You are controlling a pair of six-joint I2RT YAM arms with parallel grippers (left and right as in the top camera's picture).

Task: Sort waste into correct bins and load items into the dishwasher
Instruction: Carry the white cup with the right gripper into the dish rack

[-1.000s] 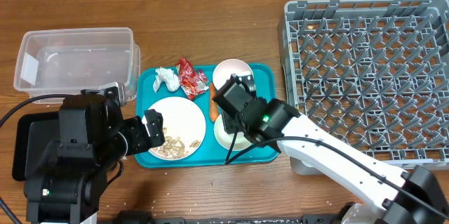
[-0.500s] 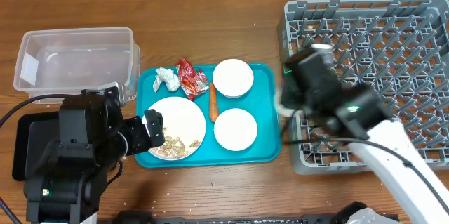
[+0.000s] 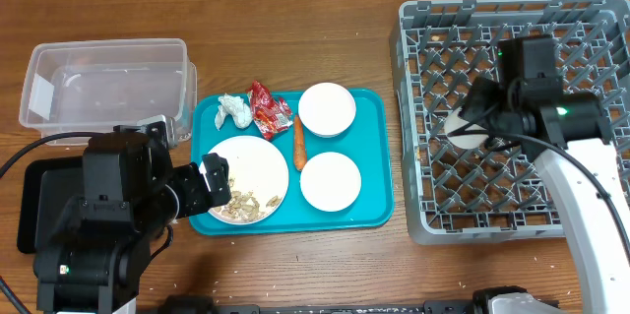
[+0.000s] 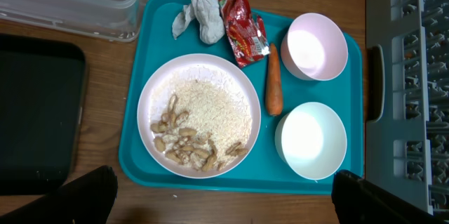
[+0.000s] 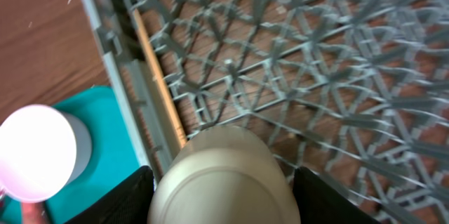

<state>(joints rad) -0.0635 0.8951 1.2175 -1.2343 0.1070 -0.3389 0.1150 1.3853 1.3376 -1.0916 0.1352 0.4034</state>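
Though the jaws of the right gripper (image 5: 223, 197) clasp the small white round cup (image 5: 222, 171) by its sides, it looks rigid, slick and breakable.

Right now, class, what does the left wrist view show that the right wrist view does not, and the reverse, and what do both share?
Only the left wrist view shows the white plate with food scraps, the tissue, the red wrapper, the carrot, the white bowl, the clear tub and the black tray. Only the right wrist view shows a pale cup clamped in the right gripper. Both show the grey rack, the teal tray and a pinkish bowl.
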